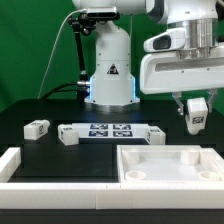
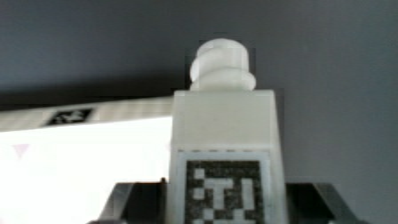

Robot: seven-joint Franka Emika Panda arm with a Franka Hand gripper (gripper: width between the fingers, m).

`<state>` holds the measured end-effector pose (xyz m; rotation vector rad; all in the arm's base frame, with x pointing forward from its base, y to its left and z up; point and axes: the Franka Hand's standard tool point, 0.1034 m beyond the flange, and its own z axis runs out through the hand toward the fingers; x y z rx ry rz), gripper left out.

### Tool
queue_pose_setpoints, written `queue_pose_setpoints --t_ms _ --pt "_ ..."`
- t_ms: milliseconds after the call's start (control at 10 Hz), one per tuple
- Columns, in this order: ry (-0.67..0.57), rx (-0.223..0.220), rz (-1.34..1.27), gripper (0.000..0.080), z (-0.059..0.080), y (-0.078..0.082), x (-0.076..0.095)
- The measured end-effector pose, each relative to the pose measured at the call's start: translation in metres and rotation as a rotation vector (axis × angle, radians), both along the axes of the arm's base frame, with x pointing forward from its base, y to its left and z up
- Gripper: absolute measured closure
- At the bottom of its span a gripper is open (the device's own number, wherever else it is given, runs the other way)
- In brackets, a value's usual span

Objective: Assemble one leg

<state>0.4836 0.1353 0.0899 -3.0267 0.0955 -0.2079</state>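
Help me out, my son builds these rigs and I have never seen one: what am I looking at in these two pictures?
It is a robot arm putting furniture together. The exterior view looks across a black table. The white gripper hangs above it and holds a small white leg. The wrist view comes from a camera on the arm itself: the leg fills it, tag facing the lens, a round peg at its far end. On the table lie three more small legs, the flat marker board and a large white table top.
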Motion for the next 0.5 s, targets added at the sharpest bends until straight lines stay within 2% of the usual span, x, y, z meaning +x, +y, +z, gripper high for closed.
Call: queue_pose_setpoints --t_ms 100,200,300,500 --pt "-0.037 0.002 0.006 0.0508 -0.003 0.002 -0.007" --pt "-0.101 0.010 0.008 0.0508 -0.001 0.004 -0.004" --pt "-0.111 0.005 0.030 0.0508 -0.002 0.003 -0.005" --pt "-0.128 -0.022 0.125 0.0508 0.006 -0.007 0.010"
